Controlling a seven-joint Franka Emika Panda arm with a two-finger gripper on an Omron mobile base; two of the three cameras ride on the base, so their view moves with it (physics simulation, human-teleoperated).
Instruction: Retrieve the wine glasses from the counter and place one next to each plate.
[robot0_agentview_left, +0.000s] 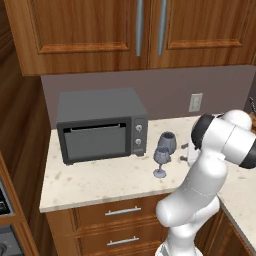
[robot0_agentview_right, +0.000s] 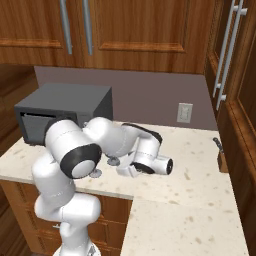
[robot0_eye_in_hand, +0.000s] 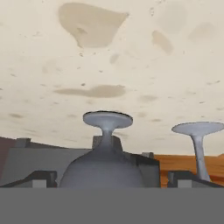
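Two wine glasses stand close together on the counter (robot0_agentview_left: 100, 177), to the right of the oven. The dark grey, wide-bowled glass (robot0_agentview_left: 168, 142) is the rear one, and the slimmer bluish glass (robot0_agentview_left: 161, 159) stands just in front of it. My gripper (robot0_agentview_left: 184, 152) is low over the counter just right of them, pointing left. The hand view is rolled upside down. There the wide bowl (robot0_eye_in_hand: 105, 168) sits centred and close before my open gripper (robot0_eye_in_hand: 111, 179), a fingertip (robot0_eye_in_hand: 41, 177) on either side. The slim glass's stem (robot0_eye_in_hand: 199, 151) is off to the side. The plates are out of view.
A dark grey toaster oven (robot0_agentview_left: 100, 125) stands on the counter left of the glasses, against the back wall with its outlet (robot0_agentview_left: 195, 102). Wood cabinets hang above. Drawers (robot0_agentview_left: 122, 212) lie below the counter edge. A knife block (robot0_agentview_right: 220, 155) stands at the far right.
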